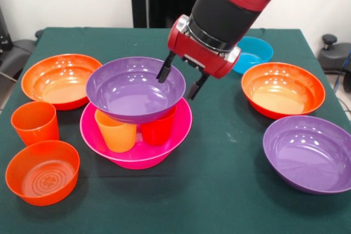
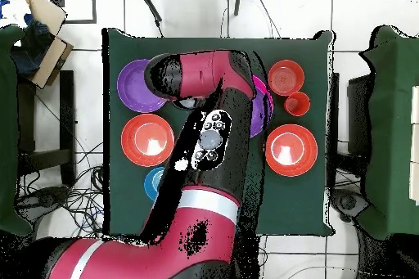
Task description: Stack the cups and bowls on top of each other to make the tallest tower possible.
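Observation:
The tower stands mid-table: a big pink bowl point(image 1: 131, 154) holds a yellow cup point(image 1: 116, 131) and a red cup point(image 1: 158, 130), both upright, and a purple bowl point(image 1: 129, 91) rests tilted on top of them. My gripper point(image 1: 180, 79) is open and straddles that bowl's far right rim, one finger point(image 1: 163, 71) inside and one outside. An orange cup point(image 1: 34, 121) stands on the table left of the tower. In the overhead view the arm hides most of the tower; only the pink rim point(image 2: 262, 87) and a purple edge point(image 2: 260, 119) show.
A wide orange bowl point(image 1: 60, 78) and a small orange bowl point(image 1: 42, 171) sit at the left. A small blue bowl point(image 1: 253, 53), a second wide orange bowl point(image 1: 282, 89) and a second purple bowl point(image 1: 310, 152) sit at the right.

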Controlling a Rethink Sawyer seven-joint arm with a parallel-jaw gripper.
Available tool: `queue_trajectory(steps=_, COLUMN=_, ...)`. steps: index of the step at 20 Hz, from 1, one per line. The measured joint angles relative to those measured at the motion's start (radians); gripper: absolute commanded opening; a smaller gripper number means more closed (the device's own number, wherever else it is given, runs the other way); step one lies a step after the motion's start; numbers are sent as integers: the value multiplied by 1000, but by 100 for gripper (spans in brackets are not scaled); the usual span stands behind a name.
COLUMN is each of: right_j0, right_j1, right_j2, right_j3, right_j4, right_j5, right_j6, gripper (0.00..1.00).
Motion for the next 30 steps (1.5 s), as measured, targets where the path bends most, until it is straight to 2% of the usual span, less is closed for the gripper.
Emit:
queue_trajectory(steps=18, right_j0=-40, right_j1=-145, right_j2=65, right_j3=14, right_j4=47, right_j5=0, right_j6=0, gripper=100)
queue_trajectory(steps=21, right_j0=-44, right_j1=-179, right_j2=76, right_j3=43, right_j4=63, right_j5=0, right_j6=0, gripper=100)
queue_trajectory(steps=30, right_j0=-48, right_j1=-287, right_j2=109, right_j3=216, right_j4=100, right_j5=-22, right_j6=0, gripper=100)
